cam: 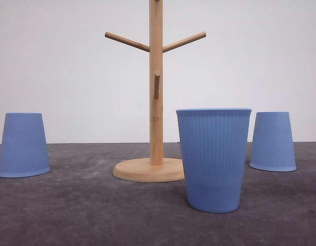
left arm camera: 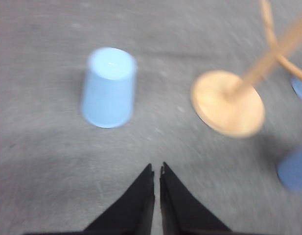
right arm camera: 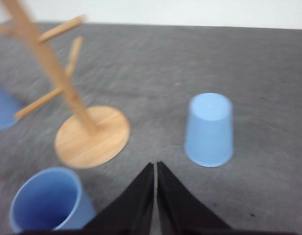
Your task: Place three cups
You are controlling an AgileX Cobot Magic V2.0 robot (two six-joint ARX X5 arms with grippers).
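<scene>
Cups all sit on the grey tabletop (cam: 86,205): the near cup (cam: 214,159) upright by the wooden mug tree (cam: 155,102), the left cup (cam: 23,145) and right cup (cam: 273,141) inverted. Nothing seems placed yet. Left end effector (left arm camera: 156,169) and right end effector (right arm camera: 155,166) are closed, empty.

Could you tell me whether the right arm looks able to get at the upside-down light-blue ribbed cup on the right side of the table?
Probably yes: the upside-down light-blue ribbed cup stands apart on bare grey table, just ahead of the closed right gripper.

Low table-level front camera, both wrist cameras overhead, sharing wooden rack (cam: 155,82).
</scene>
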